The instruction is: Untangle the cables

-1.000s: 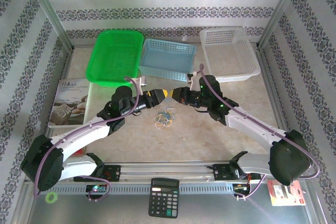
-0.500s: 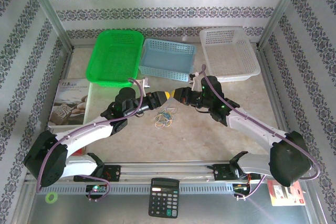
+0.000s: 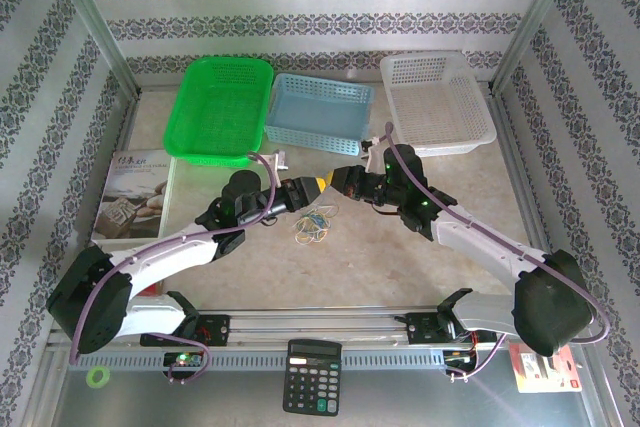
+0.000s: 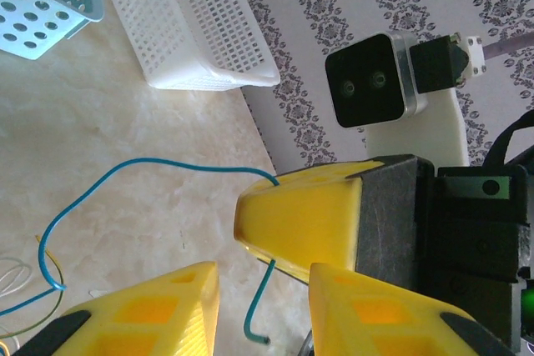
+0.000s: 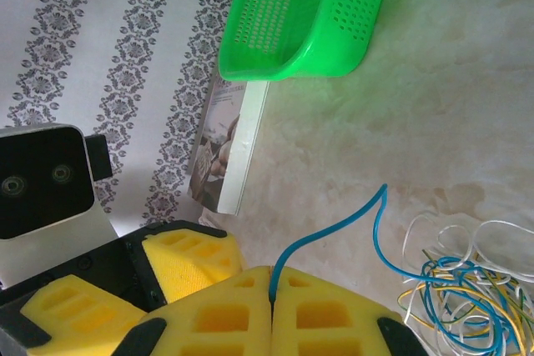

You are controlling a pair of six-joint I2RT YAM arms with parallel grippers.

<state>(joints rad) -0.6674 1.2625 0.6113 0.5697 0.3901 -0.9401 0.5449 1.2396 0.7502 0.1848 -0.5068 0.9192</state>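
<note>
Blue wire [image 5: 334, 227]: one end is pinched in the right gripper [image 5: 272, 289], whose yellow pads are clenched flat together on it. The rest arcs away to the tangle of cables [image 5: 467, 289] at the lower right of the right wrist view.
Tangle: it lies on the marbled surface [image 3: 400, 267] at the centre of the top view, just below the two meeting tips. Its green, yellow, blue and whitish loops are interlaced.
Left gripper [image 4: 263, 281]: the jaws stand apart, grasping nothing. The wire's short free tail hangs in the gap, apparently touching neither finger.
Just changed: over the last second the left arm has slid toward frame centre. Its tip now sits right against the right gripper's tip, with the jaws narrowing.
Meaning: this is probably a second grip on the same wire, so that it can be drawn out between two arms. No wire has been separated yet.
Left wrist view adds: the tail past the right gripper's pads, which the top view renders too small to tell.
Right wrist view adds: the clamp itself, the tangle's loops, and the green basket [image 5: 309, 14] and a book [image 5: 229, 160] at upper left.
</note>
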